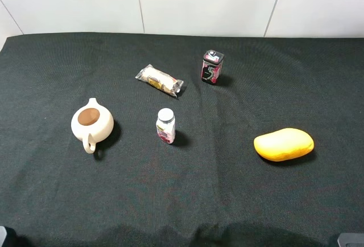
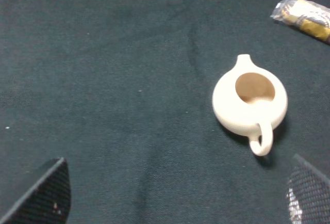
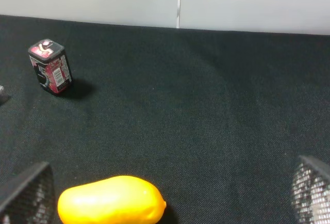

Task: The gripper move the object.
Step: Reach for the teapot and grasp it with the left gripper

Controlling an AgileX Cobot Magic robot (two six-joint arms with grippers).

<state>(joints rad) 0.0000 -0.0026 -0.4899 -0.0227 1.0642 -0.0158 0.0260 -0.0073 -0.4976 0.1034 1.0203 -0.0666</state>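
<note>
Teapot [image 1: 91, 123] in cream-beige ceramic stands upright on the black cloth [image 1: 227, 201], on the left part of the table in the high view, with its round brown opening facing up, its short spout turned toward the far wall [image 1: 205, 2] and its loop handle turned toward the near edge. Nothing is touching it. A small white-capped bottle [image 1: 165, 126] stands upright to its right, well apart from it. Farther back lies a wrapped snack [image 1: 160, 80] in clear film, and beyond that to the right stands a dark red carton [image 1: 212, 67]. A yellow mango-shaped thing [image 1: 284, 144] lies alone on the right side of the cloth. The left gripper [image 2: 175, 195] hangs above the cloth with its black jaws spread wide, only the two finger ends showing at the edges of its wrist view. The teapot sits on the cloth beyond them, clear of both, closer to one finger than to the other. The right gripper [image 3: 172, 188] also has its jaws spread wide and pinches nothing. In its wrist view the mango-shaped thing lies on the cloth between the two finger ends, with the carton farther off near the wall.
</note>
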